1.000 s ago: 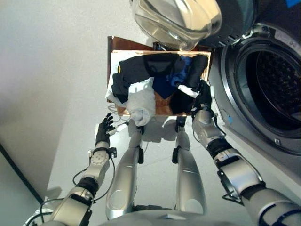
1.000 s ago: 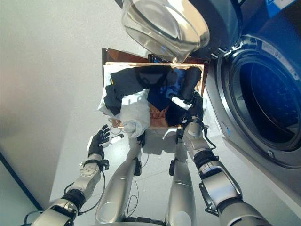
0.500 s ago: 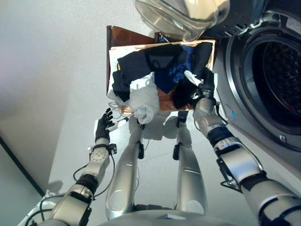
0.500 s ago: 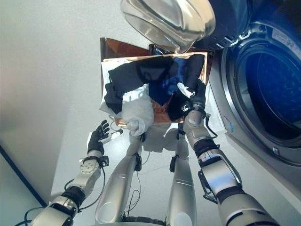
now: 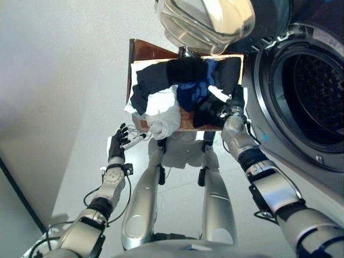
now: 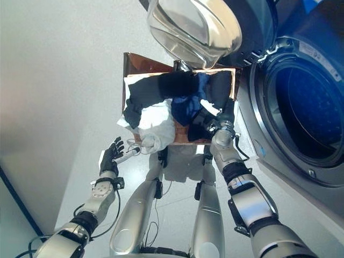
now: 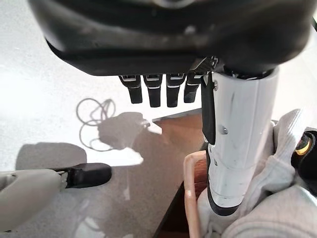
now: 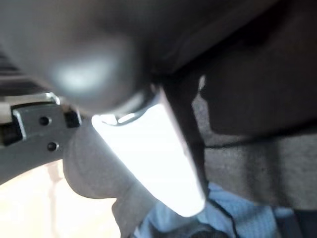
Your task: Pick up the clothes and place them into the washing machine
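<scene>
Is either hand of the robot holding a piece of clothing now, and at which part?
The left hand is open and holds nothing. The right hand is pressed into the dark clothes at the basket's right side; an actual hold cannot be told.

A brown wicker basket point(image 5: 185, 122) stands on pale floor point(image 5: 64, 80)

Bright light glares off the washer door glass point(image 5: 207, 24); the right wrist view is blurred throughout.

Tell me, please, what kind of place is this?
Probably a laundry area: a front-loading washing machine stands with its door open, and a basket heaped with clothes sits on the plain floor beside it.
</scene>
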